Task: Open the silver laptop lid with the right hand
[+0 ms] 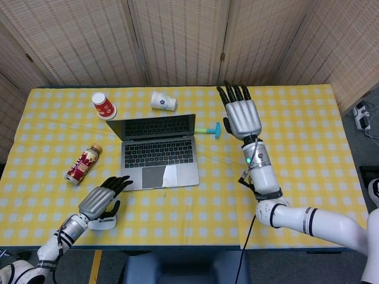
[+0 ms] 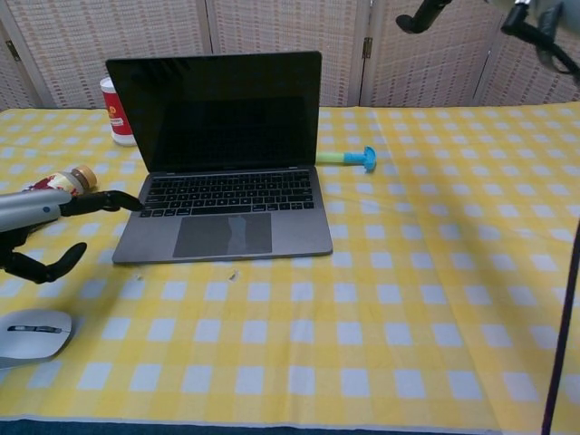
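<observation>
The silver laptop (image 1: 159, 152) sits on the yellow checked surface (image 1: 308, 148) toward its left-middle, lid already raised to a little past upright, dark screen (image 2: 222, 109) facing the robot and keyboard and trackpad exposed, so the opening looks done or nearly so. The right hand (image 1: 241, 113) hovers to the right of the laptop, well apart from it, fingers straight and spread, holding nothing; the chest view catches only dark fingertips at the top edge. The left hand (image 1: 103, 201) lies near the laptop's front left corner, fingers extended and loosely parted, empty, beside a grey mouse (image 2: 32, 333). The lid is likely a thin, stiff metal panel on a friction hinge: light to swing, smooth and slippery on its faces, with a screen that should not be pressed. Any further adjustment is best made at the top edge near its middle or right corner, pushing gently so the light base does not slide or tip. A bottle (image 1: 83, 164), one tipped cup, one upright cup and a blue-headed tool (image 1: 211, 129) lie around it
</observation>
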You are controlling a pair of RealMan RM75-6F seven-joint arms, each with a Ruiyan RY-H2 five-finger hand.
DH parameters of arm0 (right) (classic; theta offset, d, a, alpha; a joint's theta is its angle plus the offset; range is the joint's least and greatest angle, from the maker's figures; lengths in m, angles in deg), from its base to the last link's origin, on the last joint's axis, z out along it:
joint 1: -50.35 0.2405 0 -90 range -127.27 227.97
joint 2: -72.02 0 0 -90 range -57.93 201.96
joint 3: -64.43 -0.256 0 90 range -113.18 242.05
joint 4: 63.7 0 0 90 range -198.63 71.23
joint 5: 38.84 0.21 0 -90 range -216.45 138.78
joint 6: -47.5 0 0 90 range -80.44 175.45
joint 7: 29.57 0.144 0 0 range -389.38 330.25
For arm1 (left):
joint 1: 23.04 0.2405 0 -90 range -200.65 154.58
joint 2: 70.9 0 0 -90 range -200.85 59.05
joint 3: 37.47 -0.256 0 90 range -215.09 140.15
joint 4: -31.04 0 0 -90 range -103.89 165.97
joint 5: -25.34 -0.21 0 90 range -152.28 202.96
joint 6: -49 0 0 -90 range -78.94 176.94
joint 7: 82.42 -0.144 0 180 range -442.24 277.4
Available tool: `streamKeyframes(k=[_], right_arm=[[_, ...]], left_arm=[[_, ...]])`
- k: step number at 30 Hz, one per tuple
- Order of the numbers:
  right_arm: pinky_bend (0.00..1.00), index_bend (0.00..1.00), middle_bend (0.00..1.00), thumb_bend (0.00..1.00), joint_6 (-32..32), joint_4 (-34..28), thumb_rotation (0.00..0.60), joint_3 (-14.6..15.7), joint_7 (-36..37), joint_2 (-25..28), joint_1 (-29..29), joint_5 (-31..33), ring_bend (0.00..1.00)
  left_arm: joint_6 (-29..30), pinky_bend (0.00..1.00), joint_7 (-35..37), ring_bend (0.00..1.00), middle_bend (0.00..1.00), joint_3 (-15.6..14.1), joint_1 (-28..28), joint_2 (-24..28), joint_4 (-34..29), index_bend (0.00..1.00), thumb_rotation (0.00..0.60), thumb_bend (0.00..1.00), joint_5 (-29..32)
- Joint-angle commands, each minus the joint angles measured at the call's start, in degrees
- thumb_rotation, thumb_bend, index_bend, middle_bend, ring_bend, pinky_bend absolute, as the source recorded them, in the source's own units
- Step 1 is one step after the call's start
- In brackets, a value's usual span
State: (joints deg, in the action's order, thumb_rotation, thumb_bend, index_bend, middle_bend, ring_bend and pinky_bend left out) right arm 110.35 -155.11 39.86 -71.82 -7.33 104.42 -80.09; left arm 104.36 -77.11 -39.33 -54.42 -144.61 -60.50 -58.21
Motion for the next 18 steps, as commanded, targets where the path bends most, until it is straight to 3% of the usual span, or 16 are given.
streamKeyframes(k=[1, 7, 18], right_arm=[[0.0, 0.0, 0.0, 0.49, 1.2, -5.7, 0.6, 3.2, 3.4, 5.6, -4.7, -4.0, 0.0], [0.0, 0.0, 0.0, 0.48, 2.4, -12.2, 0.6, 9.8, 15.1, 16.4, -15.3, -15.0, 0.01], [0.0, 0.0, 0.0, 0.48, 10.5, -7.4, 0.6, 18.8, 36.9, 20.6, -29.4, -33.4, 0.04]], left_arm=[[0.9, 0.0, 0.1, 0.0, 0.03, 0.4, 0.4, 0.9, -0.7, 0.03, 0.6, 0.76, 0.1], [5.3, 0.0, 1.5, 0.0, 0.04, 2.0, 2.7, 4.3, -2.8, 0.03, 0.6, 0.77, 2.0], [17.7, 0.0, 1.5, 0.01, 0.05, 5.1, 9.9, 7.6, -4.2, 0.06, 0.6, 0.77, 5.4]])
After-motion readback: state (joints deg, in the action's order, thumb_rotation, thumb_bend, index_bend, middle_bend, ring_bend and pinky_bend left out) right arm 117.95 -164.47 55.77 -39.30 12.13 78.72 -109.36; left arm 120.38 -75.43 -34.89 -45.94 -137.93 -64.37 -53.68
